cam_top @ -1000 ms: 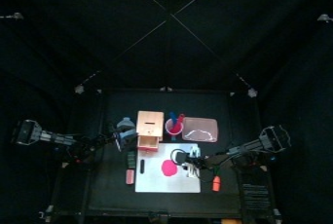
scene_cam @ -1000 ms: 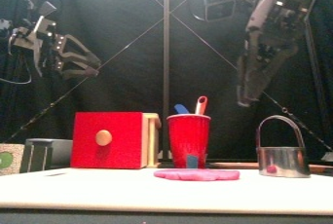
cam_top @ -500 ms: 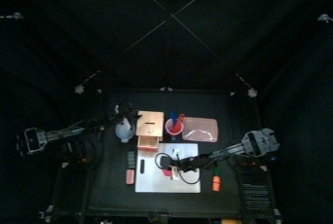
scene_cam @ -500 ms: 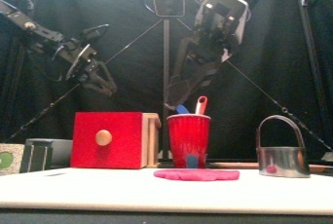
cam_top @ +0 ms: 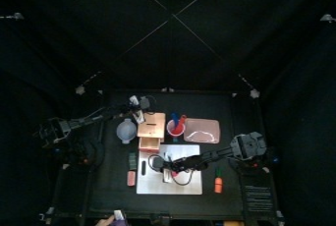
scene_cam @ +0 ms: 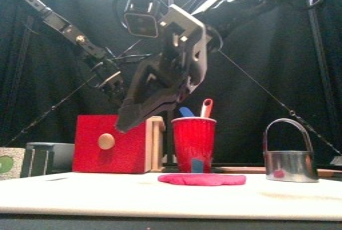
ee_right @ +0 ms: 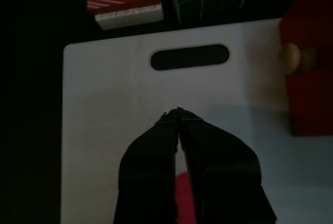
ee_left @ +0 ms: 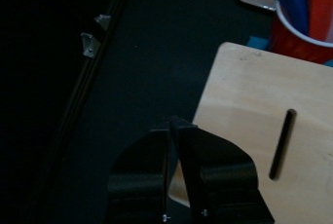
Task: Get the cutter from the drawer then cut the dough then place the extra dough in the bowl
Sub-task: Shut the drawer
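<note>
Both grippers pressed shut and empty, with the cutter standing apart from them.

The right gripper (ee_right: 176,116) is seen with its jaws closed together on nothing, hung over the white cutting board (ee_right: 117,101). The pink dough (scene_cam: 202,179) lies flat on that board just beneath it, and the red drawer front (ee_right: 313,92) is found close at its side. The cutter (scene_cam: 290,154) is stood upright well apart from this gripper, beyond the red cup (scene_cam: 194,142). The left gripper (ee_left: 176,126) is likewise closed tight and empty. Its tips are held just beside the edge of the wooden box (ee_left: 247,101), with the cup past the box.
</note>
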`<action>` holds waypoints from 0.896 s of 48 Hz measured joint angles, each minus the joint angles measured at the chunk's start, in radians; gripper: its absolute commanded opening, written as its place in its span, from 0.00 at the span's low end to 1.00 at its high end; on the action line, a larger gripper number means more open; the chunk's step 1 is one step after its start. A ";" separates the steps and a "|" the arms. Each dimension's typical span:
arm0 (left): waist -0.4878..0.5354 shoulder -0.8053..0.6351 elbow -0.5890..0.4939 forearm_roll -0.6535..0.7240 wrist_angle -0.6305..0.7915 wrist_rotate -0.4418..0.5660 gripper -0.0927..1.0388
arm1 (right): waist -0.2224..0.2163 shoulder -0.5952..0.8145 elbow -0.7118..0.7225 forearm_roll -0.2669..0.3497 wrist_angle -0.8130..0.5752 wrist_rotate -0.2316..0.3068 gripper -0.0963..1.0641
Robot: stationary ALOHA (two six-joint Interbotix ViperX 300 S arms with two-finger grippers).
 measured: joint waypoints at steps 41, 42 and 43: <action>0.051 0.198 -0.207 -0.367 0.330 0.474 0.51 | -0.032 0.066 -0.092 -0.002 -0.002 -0.011 0.18; 0.051 0.198 -0.207 -0.365 0.328 0.474 0.51 | -0.035 0.066 -0.094 -0.003 0.002 -0.011 0.18; 0.051 0.198 -0.207 -0.364 0.330 0.472 0.51 | -0.040 0.066 -0.094 -0.005 0.005 -0.011 0.18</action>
